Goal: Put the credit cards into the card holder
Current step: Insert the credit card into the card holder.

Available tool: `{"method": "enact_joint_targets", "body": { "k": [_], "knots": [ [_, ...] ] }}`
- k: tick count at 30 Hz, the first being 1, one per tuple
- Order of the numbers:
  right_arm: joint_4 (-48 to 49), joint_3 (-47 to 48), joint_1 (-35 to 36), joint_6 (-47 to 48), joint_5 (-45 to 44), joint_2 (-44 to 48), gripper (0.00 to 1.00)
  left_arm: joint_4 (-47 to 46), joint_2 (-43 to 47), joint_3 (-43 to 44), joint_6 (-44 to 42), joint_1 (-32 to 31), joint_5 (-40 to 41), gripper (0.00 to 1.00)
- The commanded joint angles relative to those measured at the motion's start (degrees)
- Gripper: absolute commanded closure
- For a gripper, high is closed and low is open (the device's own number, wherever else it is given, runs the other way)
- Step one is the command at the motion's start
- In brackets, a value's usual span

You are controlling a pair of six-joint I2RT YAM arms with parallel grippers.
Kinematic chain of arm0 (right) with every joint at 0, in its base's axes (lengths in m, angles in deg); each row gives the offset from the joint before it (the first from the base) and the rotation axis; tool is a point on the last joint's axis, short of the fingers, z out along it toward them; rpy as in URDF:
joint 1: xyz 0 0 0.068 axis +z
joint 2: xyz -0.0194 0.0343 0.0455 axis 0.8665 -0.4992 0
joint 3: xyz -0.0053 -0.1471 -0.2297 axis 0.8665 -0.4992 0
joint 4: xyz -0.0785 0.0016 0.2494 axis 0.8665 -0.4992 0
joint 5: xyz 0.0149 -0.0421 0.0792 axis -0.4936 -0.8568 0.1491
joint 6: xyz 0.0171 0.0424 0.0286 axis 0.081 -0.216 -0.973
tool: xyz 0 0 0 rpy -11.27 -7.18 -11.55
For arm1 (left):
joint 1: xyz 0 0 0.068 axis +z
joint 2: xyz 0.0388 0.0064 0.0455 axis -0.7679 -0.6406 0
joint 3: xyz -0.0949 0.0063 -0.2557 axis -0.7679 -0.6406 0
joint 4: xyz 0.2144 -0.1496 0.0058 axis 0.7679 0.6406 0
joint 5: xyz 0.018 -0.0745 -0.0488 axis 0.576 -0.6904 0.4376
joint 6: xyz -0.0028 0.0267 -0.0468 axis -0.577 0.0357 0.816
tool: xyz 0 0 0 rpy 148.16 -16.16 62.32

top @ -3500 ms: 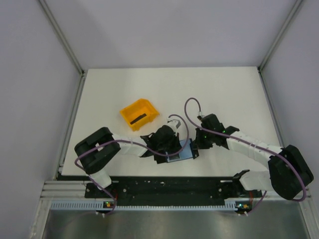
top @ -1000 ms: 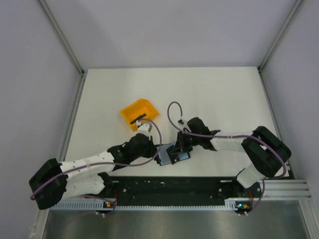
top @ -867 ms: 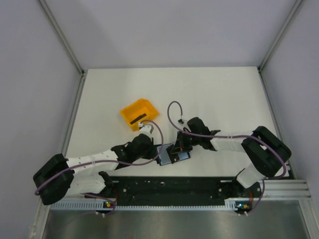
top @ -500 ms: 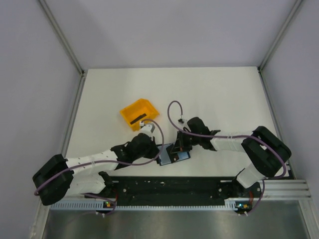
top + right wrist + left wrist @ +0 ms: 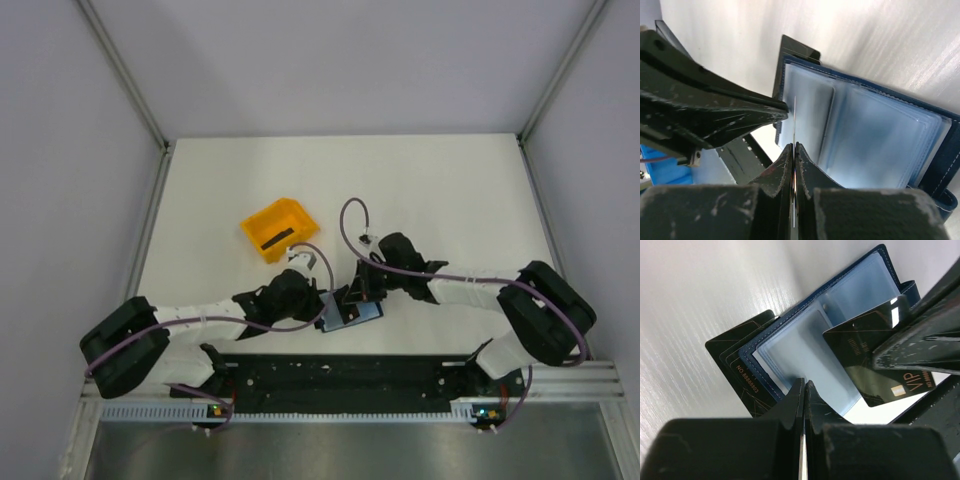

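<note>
Overall light: bright, even and diffuse from above; the white table (image 5: 430, 200) was uniformly lit in the top view.
Shadows: soft and short beneath the arms.
Glare: a white streak lay on the credit card (image 5: 865, 355), with a pale sheen on the card holder (image 5: 865, 135) sleeves.
Focus: the left gripper (image 5: 803, 384) and right gripper (image 5: 793, 146) were blurred near their lenses, while the sleeves were sharper.

White bench (image 5: 450, 190) enclosed on three sides by plain pale grey walls (image 5: 340, 60), aluminium posts (image 5: 125, 75) rising from its rear corners. A black rail (image 5: 350, 372) and a grey metal sheet (image 5: 340, 450) border its near edge; lighting is even.
</note>
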Motion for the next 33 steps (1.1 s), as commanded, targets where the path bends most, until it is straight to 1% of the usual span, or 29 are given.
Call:
{"method": "enact_joint_targets", "body": {
  "k": [1,5,8,13,16,22,33],
  "knots": [
    [-2.03,2.52,0.08,2.32,-1.71,4.98,1.0,-1.49,-0.21,-1.91,0.69,-0.01,-0.06,1.0],
    [-4.23,2.79,-2.29,3.29,-1.45,5.33,1.0,-1.57,-0.74,-2.52,0.69,-0.01,-0.15,1.0],
    [-4.15,2.18,-4.22,3.9,0.74,4.11,1.0,-1.66,-0.39,-2.96,0.78,-0.01,-0.06,1.0],
    [0.68,0.59,-5.46,3.21,5.31,1.29,1.0,-1.58,-0.39,-2.79,0.6,-0.01,0.11,1.0],
    [2.44,0.42,-5.55,2.41,6.38,-0.37,1.0,-1.66,-0.57,-2.61,0.34,-0.01,0.03,1.0],
    [3.33,0.33,-5.55,1.71,5.67,-2.31,1.0,-1.84,-0.66,-2.61,0.34,-0.01,0.03,1.0],
    [1.92,0.68,-6.16,1.88,3.74,-4.24,1.0,-1.49,-0.22,-2.79,0.16,-0.01,0.11,1.0]
  ]
}}
